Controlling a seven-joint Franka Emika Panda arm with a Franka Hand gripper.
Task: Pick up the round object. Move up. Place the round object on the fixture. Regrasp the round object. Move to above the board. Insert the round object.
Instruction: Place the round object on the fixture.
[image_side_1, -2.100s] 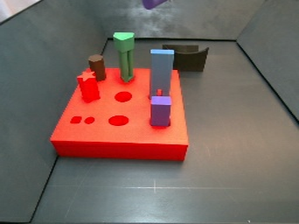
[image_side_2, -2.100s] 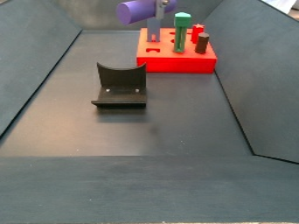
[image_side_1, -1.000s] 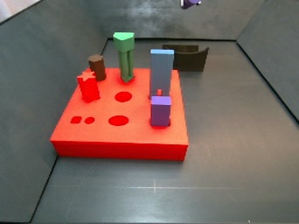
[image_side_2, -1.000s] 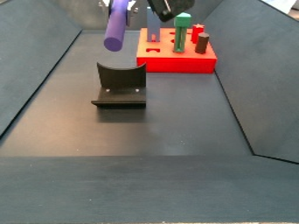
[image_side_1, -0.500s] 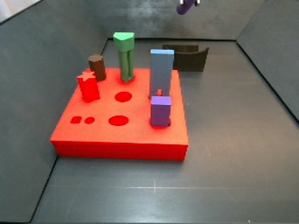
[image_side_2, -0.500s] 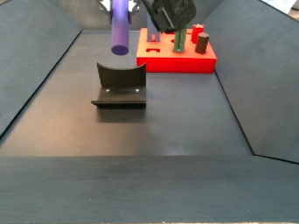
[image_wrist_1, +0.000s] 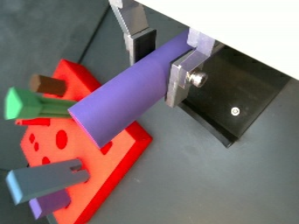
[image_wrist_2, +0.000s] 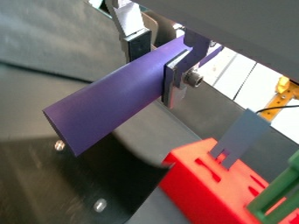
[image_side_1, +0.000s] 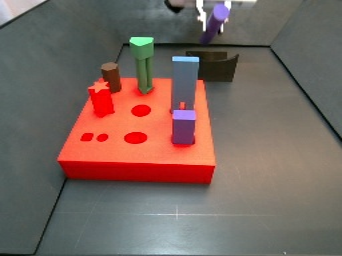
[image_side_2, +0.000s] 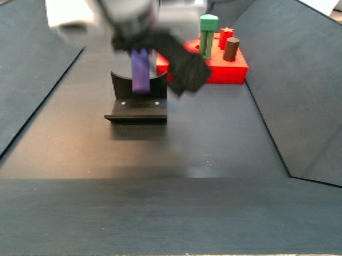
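In both wrist views the pincer (image_wrist_1: 163, 63) (image_wrist_2: 163, 63) is pinching the purple cylinder peg (image_wrist_1: 131, 92) (image_wrist_2: 117, 98) near one end, its flat silver fingers (image_wrist_1: 183, 77) (image_wrist_2: 177, 74) pressed against the peg's sides, and the long body of the peg juts out from between them. Just past the held end sits the dark fixture (image_wrist_1: 239, 101) (image_wrist_2: 100, 179), with a small pale screw head showing on its base plate in each wrist view.

In a side view the pincer (image_side_2: 147, 62) hangs low over the fixture (image_side_2: 138, 102), and the peg (image_side_2: 142, 73) is held tilted just above it, not yet between the raised walls. Half a second ago the peg was higher, above the fixture, so the arm has come down. In a side view from the far end the peg (image_side_1: 217, 22) shows as a short purple bar directly above the fixture (image_side_1: 217, 65), lower than it was half a second ago.

The red board (image_side_1: 136, 140) (image_side_2: 201, 66) rests on the dark floor, apart from the fixture and unchanged. On it stand a green peg (image_side_1: 142, 62) (image_wrist_1: 24, 102), a tall blue bar (image_side_1: 185, 80), a short purple block (image_side_1: 185, 126), a brown peg (image_side_1: 110, 75) and a red star-shaped peg (image_side_1: 99, 98).
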